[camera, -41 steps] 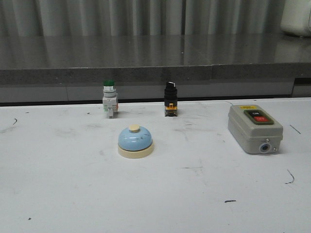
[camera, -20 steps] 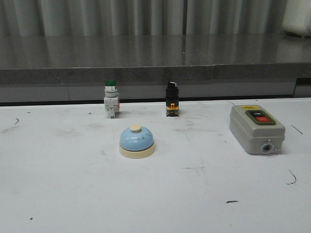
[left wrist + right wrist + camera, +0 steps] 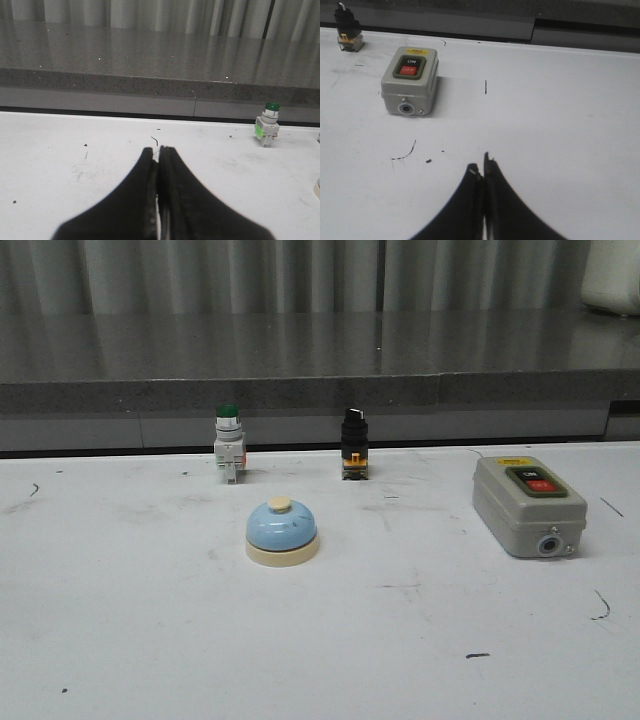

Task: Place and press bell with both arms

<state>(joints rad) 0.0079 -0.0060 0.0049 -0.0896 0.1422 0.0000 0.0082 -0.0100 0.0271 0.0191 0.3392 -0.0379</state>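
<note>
Lighting's flat and dim-ish, cool grey cast in all three views. White table (image 3: 150, 640) reads evenly lit, no hot spots. Soft vertical reflections streak the dark stone ledge (image 3: 300, 350) behind it, light coming from overhead/behind. Shadows short and diffuse: faint one beside the switch box (image 3: 410, 80), on its side toward the right gripper (image 3: 483, 172); slight one under the bell (image 3: 281, 532). Front view mildly soft and noisy, back corner past the box blown pale. Both wrist views: fingers nearest the lens are blurred black masses, left gripper (image 3: 158, 152) especially; surface beyond them stays sharper. Green-capped button (image 3: 267, 131) well beyond the left fingertips looks slightly oversaturated.
</note>
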